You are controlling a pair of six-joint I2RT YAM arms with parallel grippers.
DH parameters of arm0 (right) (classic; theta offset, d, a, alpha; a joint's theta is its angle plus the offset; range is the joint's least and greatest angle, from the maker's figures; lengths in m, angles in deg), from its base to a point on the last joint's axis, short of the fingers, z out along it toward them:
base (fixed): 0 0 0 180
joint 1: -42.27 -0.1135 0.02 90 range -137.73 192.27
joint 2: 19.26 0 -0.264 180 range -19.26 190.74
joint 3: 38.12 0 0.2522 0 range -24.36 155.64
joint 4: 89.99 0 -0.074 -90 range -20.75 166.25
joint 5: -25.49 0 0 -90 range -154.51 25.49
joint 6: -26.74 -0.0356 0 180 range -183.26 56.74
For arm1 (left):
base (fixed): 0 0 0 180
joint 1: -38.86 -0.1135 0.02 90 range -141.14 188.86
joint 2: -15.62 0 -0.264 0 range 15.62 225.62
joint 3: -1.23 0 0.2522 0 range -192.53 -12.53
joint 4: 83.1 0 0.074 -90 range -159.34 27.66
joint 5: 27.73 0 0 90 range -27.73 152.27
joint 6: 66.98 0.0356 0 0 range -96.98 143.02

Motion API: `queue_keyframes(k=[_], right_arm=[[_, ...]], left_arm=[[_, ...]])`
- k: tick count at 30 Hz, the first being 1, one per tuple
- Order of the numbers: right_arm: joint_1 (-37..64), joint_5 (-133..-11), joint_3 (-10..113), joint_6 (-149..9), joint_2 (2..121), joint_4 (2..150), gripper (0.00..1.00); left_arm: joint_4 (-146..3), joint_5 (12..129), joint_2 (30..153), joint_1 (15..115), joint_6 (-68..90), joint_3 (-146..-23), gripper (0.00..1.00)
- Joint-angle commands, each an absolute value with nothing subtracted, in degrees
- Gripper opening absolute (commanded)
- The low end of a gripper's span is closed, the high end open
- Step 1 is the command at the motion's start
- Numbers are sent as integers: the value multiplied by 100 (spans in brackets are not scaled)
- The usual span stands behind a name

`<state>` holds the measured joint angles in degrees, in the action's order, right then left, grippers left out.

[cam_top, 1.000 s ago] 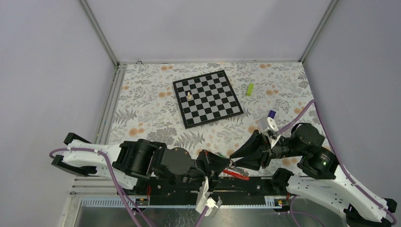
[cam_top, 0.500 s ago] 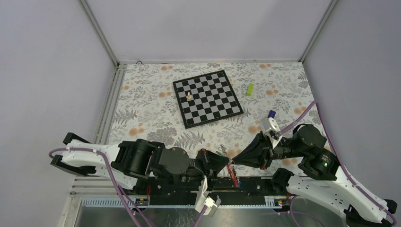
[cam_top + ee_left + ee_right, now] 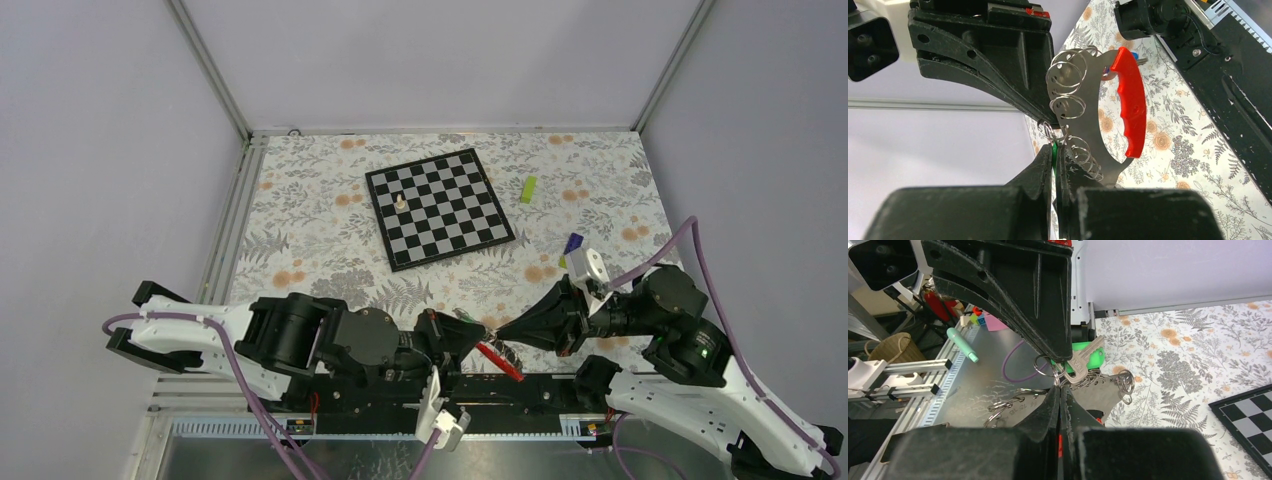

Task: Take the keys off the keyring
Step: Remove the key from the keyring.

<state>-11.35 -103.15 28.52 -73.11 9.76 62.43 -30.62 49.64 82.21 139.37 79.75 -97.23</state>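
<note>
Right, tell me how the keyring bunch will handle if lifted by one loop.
The keyring is probably floppy: loose wire loops hang off a flat plate with a red grip, so it should swing and twist. The plate likely carries most of the weight, being far bigger than the loops. The green-headed key may slide round its loop.

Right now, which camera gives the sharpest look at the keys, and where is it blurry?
Right wrist view: the keys are sharp; the right gripper itself is a dark blur up close. Left wrist view: the keyring and red handle are crisp, the left gripper soft. Top view: evenly lit, but they are too small to read.
</note>
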Motion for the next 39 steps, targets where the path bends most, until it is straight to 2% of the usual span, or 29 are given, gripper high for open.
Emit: queue_keyframes(k=[1,26,39], right_arm=[[-1160,-10128,3257,-6910,1025,6364,0],[-1161,-10536,3683,-2026,1033,5270,0],[-1161,-10434,3847,-1052,1009,5451,0]], left_arm=[[-3325,4952,8059,13940,8072,-9629,0],[-4429,4719,7713,13940,9547,-8966,0],[-4485,4656,7783,13940,9732,-8990,0]])
